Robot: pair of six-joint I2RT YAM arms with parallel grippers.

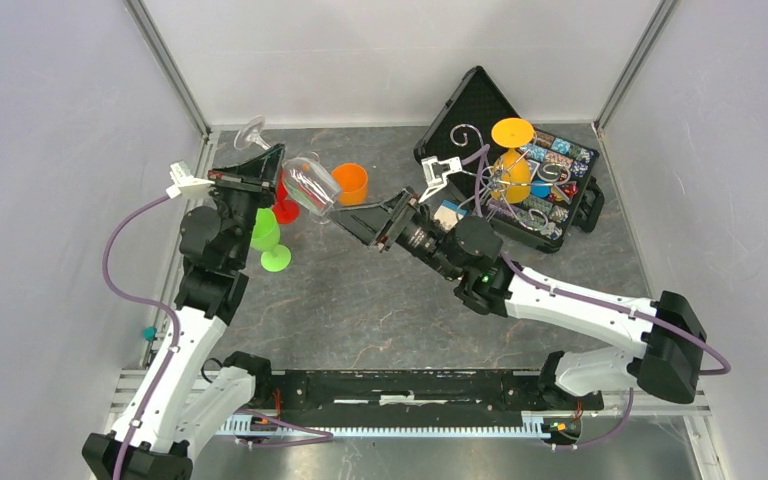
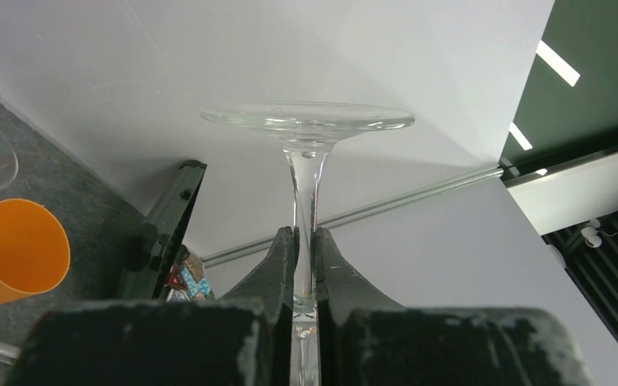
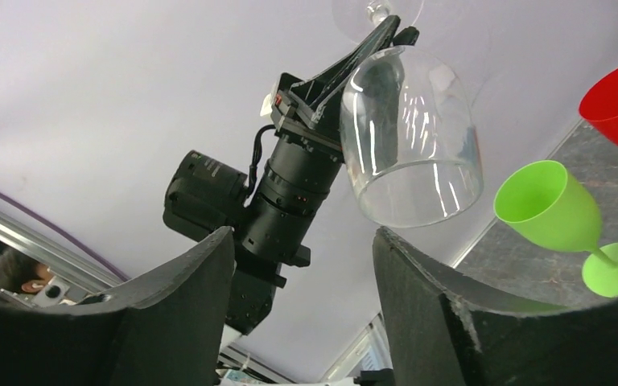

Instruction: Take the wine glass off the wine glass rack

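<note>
Wine glass location: clear wine glass (image 1: 310, 185) hangs in the air over the table's (image 1: 360, 300) 10 o'clock corner, off the wine glass rack (image 1: 470, 135) and well apart from it.
Left claw: left claw (image 2: 306, 241) clenched on the stem close to the bowl. The wrist view shows glass pinched between both pads, with the foot disc beyond the tips.
Right claw: right claw (image 3: 304, 235) released, with its fingers spread wide and nothing between them.
Bearing: from the right claw, the bowl lies at about 10 o'clock in the top view, near but not touching.
Long axis: tilted. The foot points to roughly 10–11 o'clock and the open mouth to 4–5 o'clock, toward the right claw. In the right wrist view the rim faces down at the fingers.
Nearer arm: the left arm has the glass. The right is the free one, and it lines up with the bowl.
Judgement: removal looks done, so the next move is probably a handover or a set-down. The right fingers would have to close around the bowl without knocking it.
Glass looks: colourless, thin-walled, rounded bowl, slim stem, flat round foot, and empty. Likely slippery and fragile.
Rack: silver scrolls standing on the black case (image 1: 480, 100) at 1–2 o'clock, with a yellow goblet (image 1: 513, 132) hung foot-up.
Nearby: orange cup (image 1: 351, 183), red goblet (image 1: 285, 207) and green goblet (image 1: 268, 240) crowd below the glass.
</note>
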